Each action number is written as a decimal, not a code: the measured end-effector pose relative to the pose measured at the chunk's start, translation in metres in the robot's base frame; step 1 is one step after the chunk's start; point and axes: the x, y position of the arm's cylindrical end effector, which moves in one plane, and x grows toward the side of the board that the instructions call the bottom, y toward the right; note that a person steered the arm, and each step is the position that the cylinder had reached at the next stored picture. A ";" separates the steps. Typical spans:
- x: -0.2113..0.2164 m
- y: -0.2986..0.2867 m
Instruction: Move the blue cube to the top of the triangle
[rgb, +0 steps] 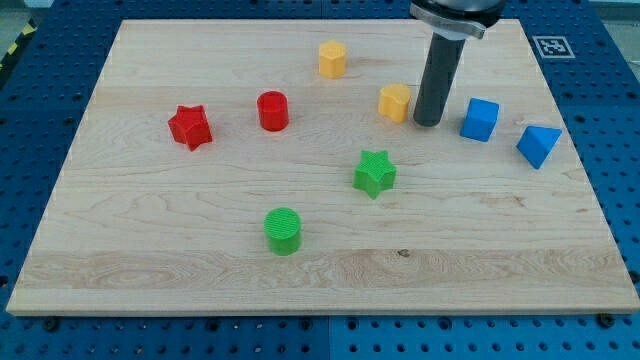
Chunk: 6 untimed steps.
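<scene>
**Eight blocks on one board, rod standing between yellow and blue**

One wooden board (200, 250) fills the view, lying on a blue pegboard bench (40, 90). One dark rod (440, 70) comes down from the view's top; it carries no jaws, so it neither opens nor closes and holds nothing.

My tip (429, 123) rests on the board between a yellow block (395, 102), just beside it on the left, and the blue cube (480, 119), near on the right.

Blocks, counted by colour:
- Two blue: the cube, and the triangle (538, 145) just to its right and slightly lower.
- Two yellow: the second (332, 59) near the top.
- Two red: star (190, 127), cylinder (272, 110).
- Two green: star (375, 173), cylinder (283, 230).
</scene>
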 end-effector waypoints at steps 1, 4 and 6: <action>0.016 0.016; 0.006 0.048; 0.009 0.064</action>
